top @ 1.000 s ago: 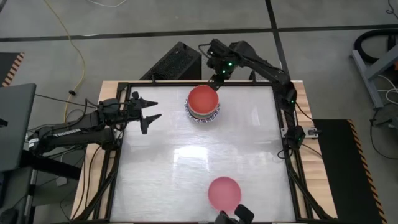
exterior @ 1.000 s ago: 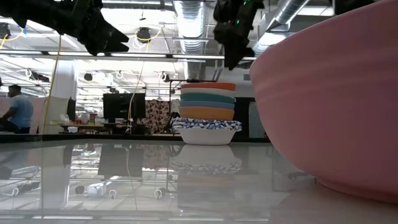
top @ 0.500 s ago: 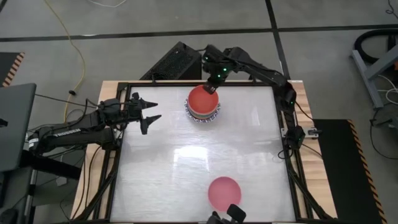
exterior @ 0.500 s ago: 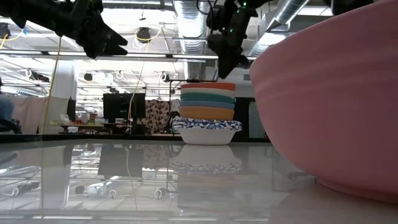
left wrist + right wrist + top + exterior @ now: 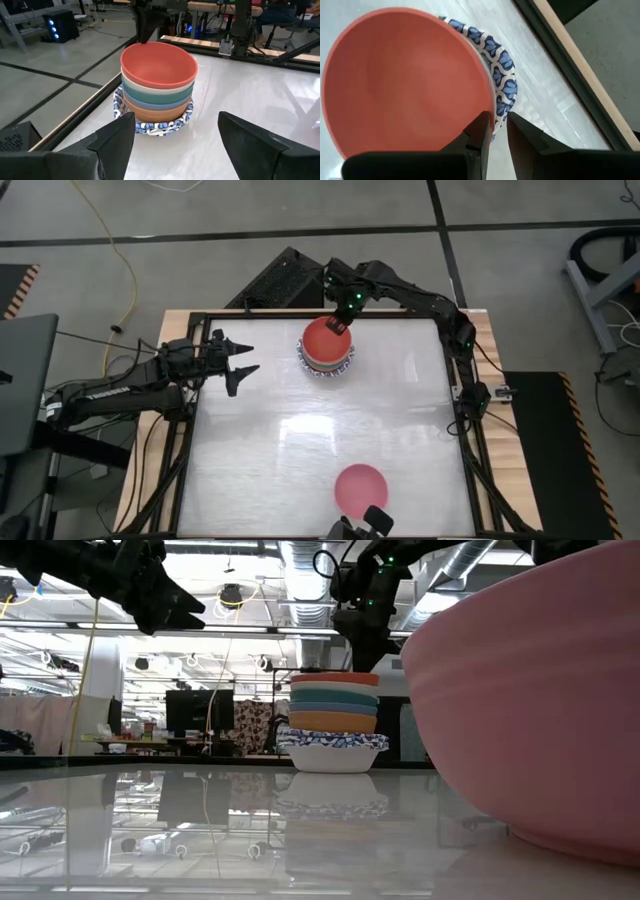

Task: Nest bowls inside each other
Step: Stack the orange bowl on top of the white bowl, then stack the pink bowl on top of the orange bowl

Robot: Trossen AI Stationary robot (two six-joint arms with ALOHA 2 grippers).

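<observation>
A stack of bowls (image 5: pixel 326 348) stands on the white table near its far edge. A white bowl with a blue pattern (image 5: pixel 150 127) is at the bottom, orange, blue, teal and cream ones sit in it, and a red bowl (image 5: pixel 405 85) is on top. My right gripper (image 5: pixel 495 127) is at the red bowl's far right rim, shut on it. A pink bowl (image 5: pixel 360 488) rests on its base near the front edge, filling the right of the low view (image 5: pixel 520 720). My left gripper (image 5: pixel 245 358) hovers open, left of the stack. My right gripper has the red bowl's rim (image 5: pixel 493 107) at its far right side between its two fingers, one finger (image 5: pixel 479 131) inside the bowl and the other outside. The fingers come from above, slanting steeply down. The bowl sits nested level on the stack.
A black frame rail (image 5: pixel 300 313) runs around the table. A dark box (image 5: pixel 285 280) stands just behind the far edge, and a dark moving object is at the near edge beside the pink bowl. Open tabletop (image 5: pixel 320 430) lies between the stack and the pink bowl.
My right gripper has come down and toward the table's near left, from beyond the stack onto the red bowl's far rim. The stack and the pink bowl have stayed put.
</observation>
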